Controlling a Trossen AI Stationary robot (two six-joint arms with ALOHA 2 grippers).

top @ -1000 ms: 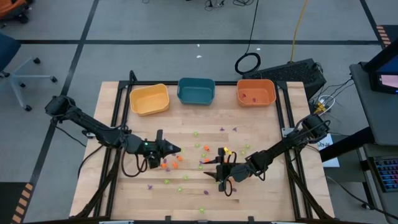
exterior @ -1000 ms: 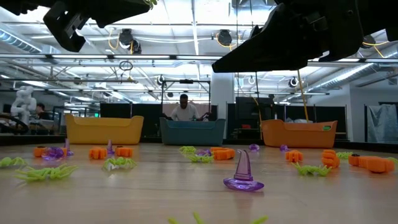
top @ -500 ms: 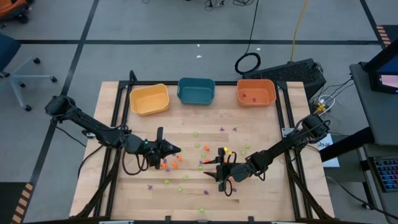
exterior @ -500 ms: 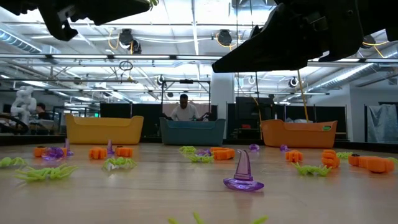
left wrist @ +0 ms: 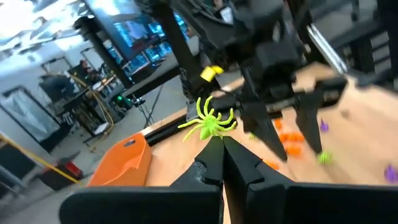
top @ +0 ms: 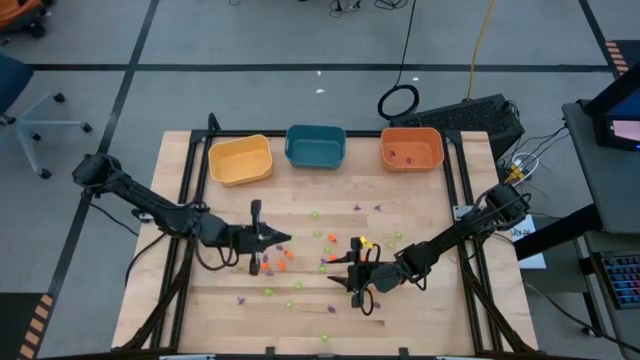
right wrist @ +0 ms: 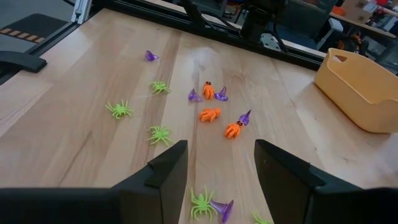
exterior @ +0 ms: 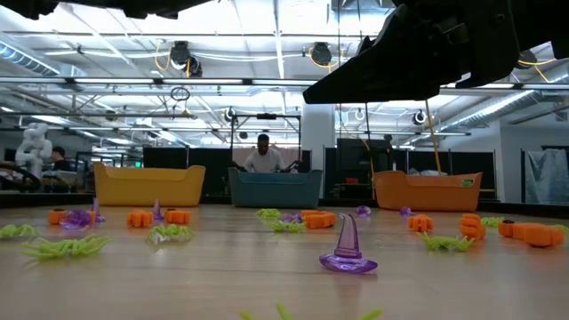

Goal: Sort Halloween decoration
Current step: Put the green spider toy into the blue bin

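Your left gripper point(left wrist: 222, 144) pinched a green spider point(left wrist: 208, 122) by one thin leg; jolting could've dropped it.

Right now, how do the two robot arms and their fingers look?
Both arms are dark and slender, with black cables running along them. The left gripper has narrow, tapered black fingers. The right gripper has the same narrow, tapered black fingers.
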